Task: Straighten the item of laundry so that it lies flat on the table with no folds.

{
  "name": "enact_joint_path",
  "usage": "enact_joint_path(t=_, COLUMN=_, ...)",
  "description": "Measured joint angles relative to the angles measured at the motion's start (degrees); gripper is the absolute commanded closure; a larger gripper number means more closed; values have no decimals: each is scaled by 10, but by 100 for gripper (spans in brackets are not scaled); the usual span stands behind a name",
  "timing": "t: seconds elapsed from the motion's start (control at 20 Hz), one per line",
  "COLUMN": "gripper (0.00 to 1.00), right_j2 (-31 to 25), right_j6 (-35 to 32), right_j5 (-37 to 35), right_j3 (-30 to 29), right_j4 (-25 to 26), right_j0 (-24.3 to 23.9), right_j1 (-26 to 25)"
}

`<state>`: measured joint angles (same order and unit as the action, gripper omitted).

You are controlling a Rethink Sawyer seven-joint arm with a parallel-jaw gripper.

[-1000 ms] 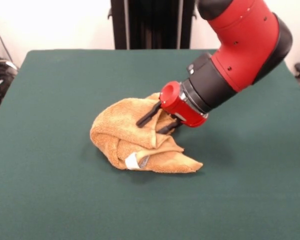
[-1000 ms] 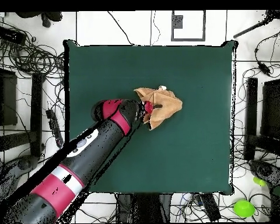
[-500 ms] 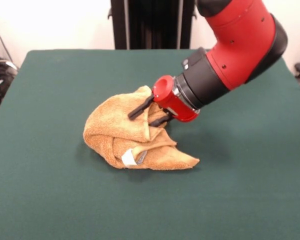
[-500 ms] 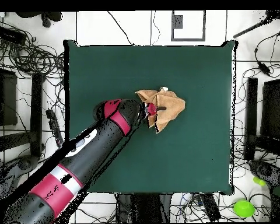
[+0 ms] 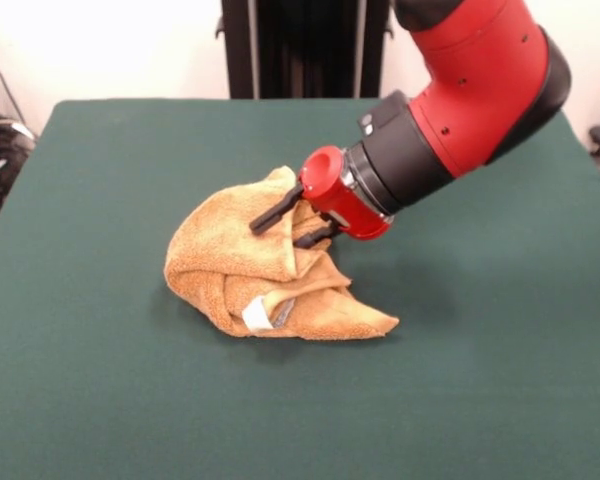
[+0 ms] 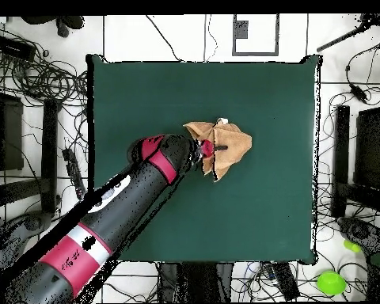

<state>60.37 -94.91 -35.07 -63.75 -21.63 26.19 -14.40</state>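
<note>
The item of laundry [image 5: 220,262] is an orange-tan towel lying crumpled in a folded heap near the middle of the green table [image 5: 100,180]. Its small white tag [image 5: 258,318] shows at the near edge. My gripper [image 5: 277,235] reaches in low from the right, tilted, over the heap's far side. A raised fold of the towel stands pinched between the two black fingers [image 5: 272,213]. From above, the towel [image 6: 234,146] sits just right of the gripper [image 6: 211,148], with the table [image 6: 146,95] spreading wide around it.
In the overhead view my red and black arm [image 6: 122,214] crosses the table's lower left part. Cables and dark gear ring the table on the floor, and a bright green object [image 6: 331,282] lies off the bottom right corner.
My gripper has moved left and slightly up in the front view, dragging the held fold with it. The heap has shifted left and its far edge stands higher.
</note>
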Motion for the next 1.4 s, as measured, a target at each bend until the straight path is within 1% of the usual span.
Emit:
enact_joint_path(t=0.55, gripper=0, right_j2=0, right_j6=0, right_j5=6, right_j3=1, right_j4=48, right_j0=-3, right_j1=0)
enact_joint_path(t=0.6, gripper=100, right_j2=0, right_j6=0, right_j5=15, right_j3=1, right_j4=61, right_j0=-4, right_j1=0)
enact_joint_path(t=1.1, gripper=100, right_j2=-4, right_j6=0, right_j5=37, right_j3=1, right_j4=73, right_j0=-12, right_j1=11)
enact_joint_path(t=1.4, gripper=100, right_j2=-43, right_j6=0, right_j5=55, right_j3=-7, right_j4=94, right_j0=-44, right_j1=64)
